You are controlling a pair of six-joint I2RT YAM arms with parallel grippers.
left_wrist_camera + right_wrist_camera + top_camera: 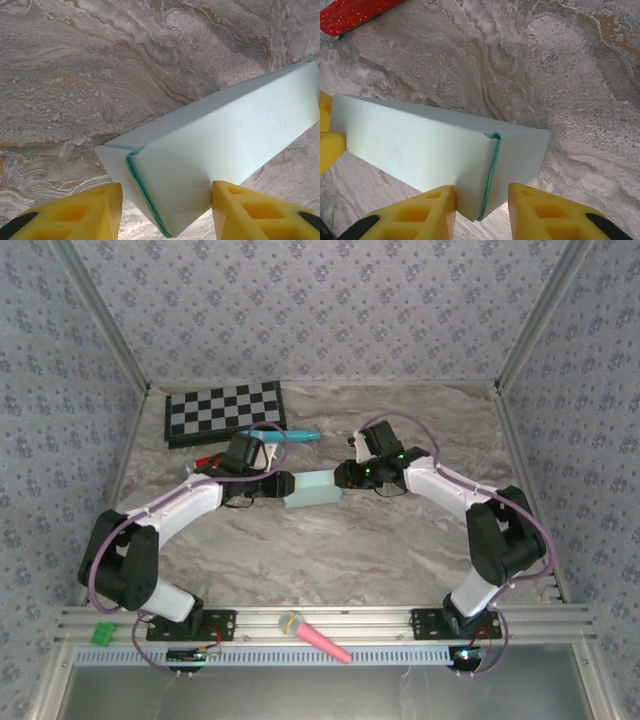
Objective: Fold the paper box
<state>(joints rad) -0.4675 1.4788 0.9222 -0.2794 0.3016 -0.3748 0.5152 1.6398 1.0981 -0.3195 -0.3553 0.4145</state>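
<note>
The paper box [312, 490] is a pale aqua, closed rectangular box lying lengthwise between my two grippers at the table's middle. My left gripper [280, 485] is at its left end. In the left wrist view the yellow fingers [235, 205] straddle the box's end corner [170, 180], the right one pressed on the side wall and the left one at the end flap. My right gripper [345, 478] is at the other end. There its fingers [435, 205] close on the box's end corner [470, 165], where a folded seam runs down.
A checkerboard [225, 410] lies at the back left with a teal marker pen [295, 433] beside it. A red glittery object [355, 12] sits near the left arm. A pink toy microphone [315, 637] and a green block [102, 633] rest on the front rail.
</note>
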